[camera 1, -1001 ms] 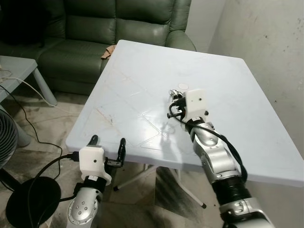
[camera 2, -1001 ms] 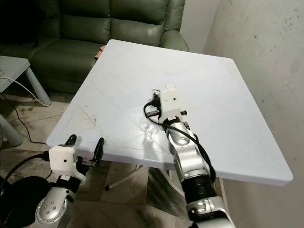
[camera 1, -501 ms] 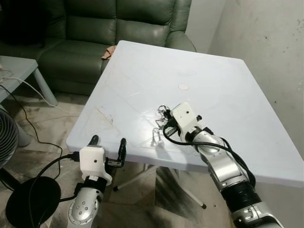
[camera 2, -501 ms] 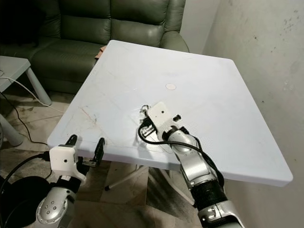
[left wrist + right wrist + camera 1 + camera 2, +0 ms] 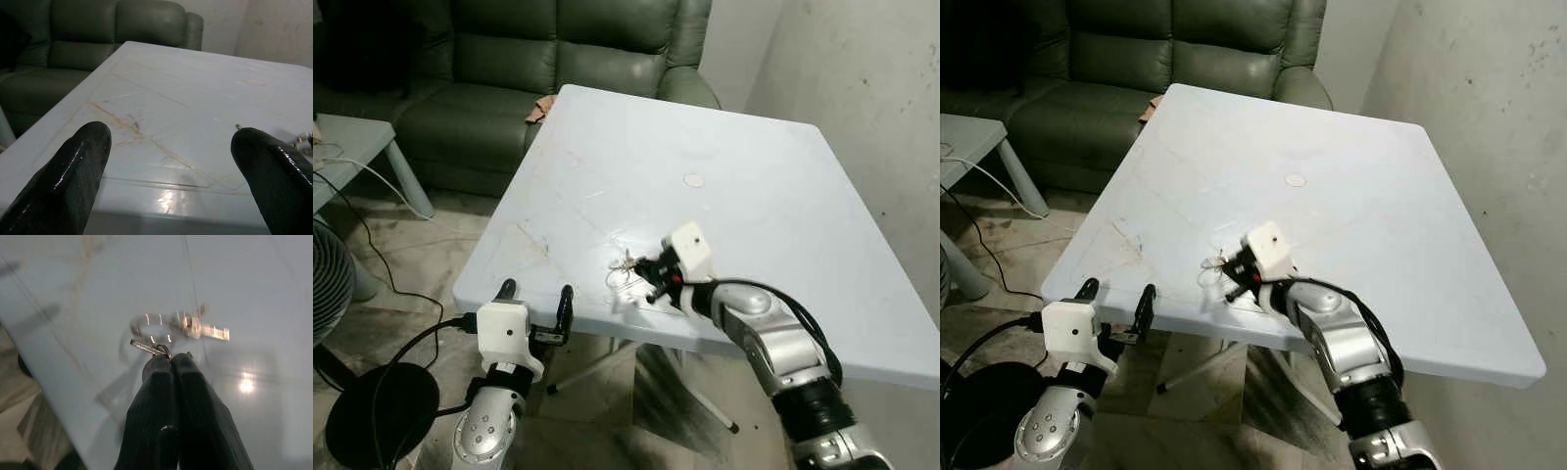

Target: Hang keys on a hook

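A small bunch of metal keys [image 5: 620,265] on a ring hangs just above the white table [image 5: 754,137], near its front edge. My right gripper [image 5: 646,273] is shut on the key ring, and the keys [image 5: 182,326] dangle past its closed fingertips [image 5: 168,361]. My left gripper [image 5: 536,291] stands open at the table's front left edge, its two black fingers [image 5: 80,161] pointing forward with nothing between them. No hook can be made out.
A dark green sofa [image 5: 509,59] stands behind the table with a brown scrap [image 5: 540,106] on its seat. A grey side table [image 5: 352,147], a fan [image 5: 328,294] and cables [image 5: 372,255] lie at the left. A bare wall [image 5: 862,98] rises on the right.
My right gripper has swung from the table's middle toward its front left edge, carrying the keys lower and nearer to me. The left arm has stayed put.
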Controlling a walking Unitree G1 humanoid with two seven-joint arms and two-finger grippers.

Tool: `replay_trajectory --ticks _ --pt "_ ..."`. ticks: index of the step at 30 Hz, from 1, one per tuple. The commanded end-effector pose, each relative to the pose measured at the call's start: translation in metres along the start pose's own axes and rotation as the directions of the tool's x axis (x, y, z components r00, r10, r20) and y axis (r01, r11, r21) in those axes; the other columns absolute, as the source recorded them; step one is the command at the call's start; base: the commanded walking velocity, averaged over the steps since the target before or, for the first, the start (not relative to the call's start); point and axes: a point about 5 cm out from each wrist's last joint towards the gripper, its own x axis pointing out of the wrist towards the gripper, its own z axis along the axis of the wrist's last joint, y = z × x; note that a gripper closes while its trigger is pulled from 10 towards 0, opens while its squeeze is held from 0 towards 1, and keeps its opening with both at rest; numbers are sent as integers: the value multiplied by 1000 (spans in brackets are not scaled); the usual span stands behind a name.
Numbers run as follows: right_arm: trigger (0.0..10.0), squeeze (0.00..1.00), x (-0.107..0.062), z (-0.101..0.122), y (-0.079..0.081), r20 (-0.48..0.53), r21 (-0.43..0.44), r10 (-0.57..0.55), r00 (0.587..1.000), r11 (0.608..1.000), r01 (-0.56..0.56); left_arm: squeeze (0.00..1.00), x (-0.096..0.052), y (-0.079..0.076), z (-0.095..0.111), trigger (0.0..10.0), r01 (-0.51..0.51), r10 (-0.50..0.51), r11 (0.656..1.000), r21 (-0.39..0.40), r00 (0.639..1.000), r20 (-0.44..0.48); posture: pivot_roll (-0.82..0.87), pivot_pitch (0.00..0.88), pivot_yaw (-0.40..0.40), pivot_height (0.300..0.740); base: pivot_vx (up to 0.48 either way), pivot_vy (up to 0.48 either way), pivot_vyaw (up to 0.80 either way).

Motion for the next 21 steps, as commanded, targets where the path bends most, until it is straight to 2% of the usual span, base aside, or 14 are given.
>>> replay_trajectory --ticks 1,2,3,5,6,7,9,10,11,12,15,21 --pt "10000 0 -2 -6 1 -81 -29 6 997 1000 -9 0 -1 0 -2 10000 -9 9 1000 -10 1000 -14 3 29 -98 740 0 0 0" --pt "10000 0 -2 -14 0 -139 -31 5 990 999 -10 0 -1 0 -2 10000 -13 13 1000 -13 1000 -14 3 29 -98 740 0 0 0" --pt "10000 0 -2 -19 -1 -153 -59 -4 988 998 -5 0 -2 1 -2 10000 -18 18 1000 -18 1000 -14 3 32 -99 740 0 0 0" --pt "10000 0 -2 -18 0 -158 -49 7 987 999 -15 0 -2 1 -2 10000 -19 18 1000 -17 1000 -14 1 34 -98 740 0 0 0" --pt "10000 0 -2 -13 -2 -122 -36 4 993 999 -8 0 -2 1 -2 10000 -19 18 1000 -17 1000 -16 0 34 -97 740 0 0 0" --pt "10000 0 -3 -12 2 -118 27 87 989 996 -84 0 -3 0 -2 10000 -16 16 1000 -13 1000 -18 0 34 -97 740 0 0 0" --pt "10000 0 -5 -11 2 -108 -11 92 990 996 -94 0 -3 0 -2 10000 -16 16 1000 -16 1000 -18 -1 36 -96 740 0 0 0" --pt "10000 0 -6 0 -1 5 -86 23 1000 996 -23 0 -2 0 -2 10000 -17 16 1000 -17 1000 -17 -2 36 -96 740 0 0 0" --pt "10000 0 -6 0 -1 5 -86 23 1000 996 -23 0 -2 0 -2 10000 -17 16 1000 -17 1000 -17 -2 36 -96 740 0 0 0" --pt "10000 0 -6 2 -1 12 -37 31 999 999 -30 0 -2 0 -2 10000 -16 16 1000 -18 1000 -17 -4 37 -94 740 0 0 0" --pt "10000 0 -6 15 0 131 4 32 991 999 -33 0 -1 0 -2 10000 -13 13 1000 -17 1000 -15 -6 37 -93 740 0 0 0" --pt "10000 0 -3 24 1 218 112 -32 976 994 7 0 1 0 -1 10000 -9 8 1000 -18 1000 -13 -8 36 -89 740 0 0 0"
